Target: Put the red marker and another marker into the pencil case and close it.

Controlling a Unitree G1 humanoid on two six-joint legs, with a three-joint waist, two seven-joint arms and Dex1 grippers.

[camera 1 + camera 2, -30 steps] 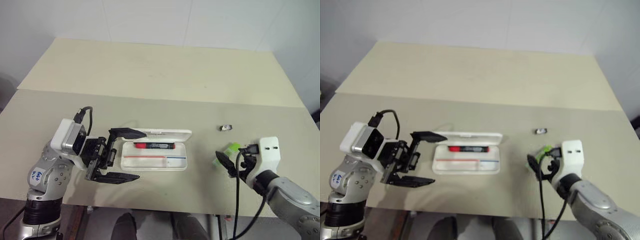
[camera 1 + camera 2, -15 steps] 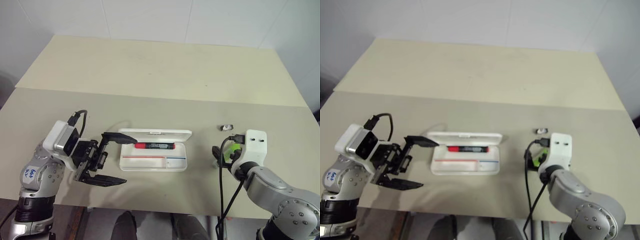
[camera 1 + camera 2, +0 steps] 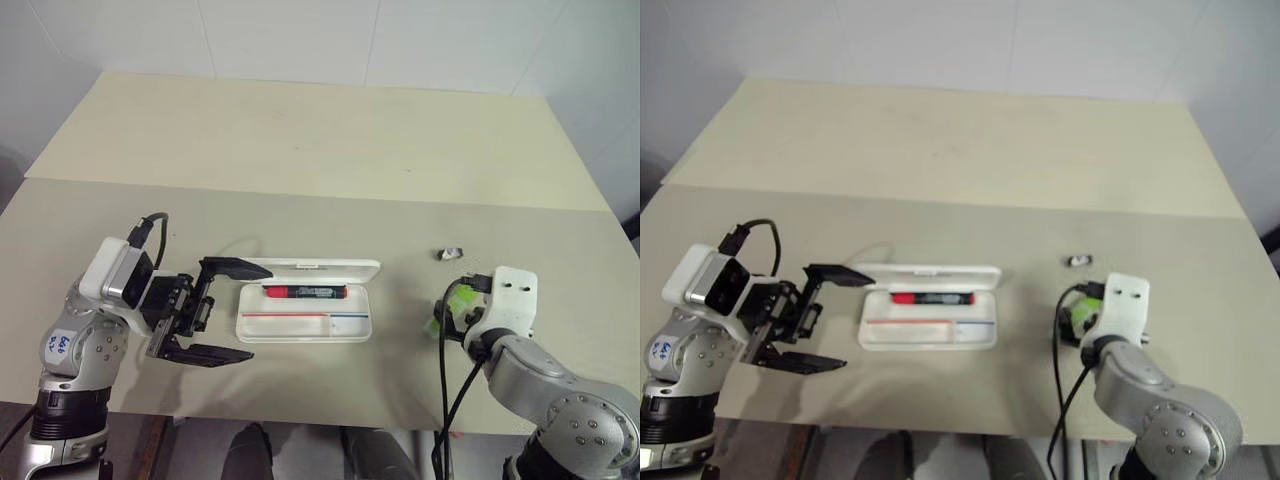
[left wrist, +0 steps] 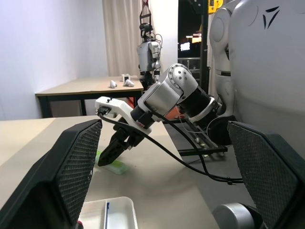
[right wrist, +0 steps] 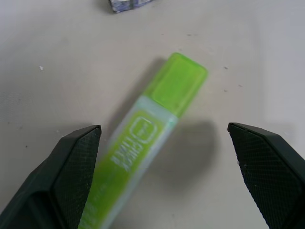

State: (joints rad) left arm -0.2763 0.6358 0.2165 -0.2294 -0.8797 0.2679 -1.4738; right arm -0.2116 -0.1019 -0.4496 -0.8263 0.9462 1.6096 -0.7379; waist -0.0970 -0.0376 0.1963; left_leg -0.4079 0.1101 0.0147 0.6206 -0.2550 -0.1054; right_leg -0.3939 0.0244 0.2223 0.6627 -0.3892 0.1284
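Left of the pencil case [image 3: 305, 314], the left claw [image 3: 215, 312] is gaping wide, holding nothing. The red marker [image 3: 304, 292] is lying inside. Right of it, the right claw [image 5: 162, 176] is spreading wide over the green marker [image 5: 143, 143], not gripping.

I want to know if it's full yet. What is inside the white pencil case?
The open pencil case holds the red marker along its far side. The green marker lies on the table, outside it. Nothing else is visible inside.
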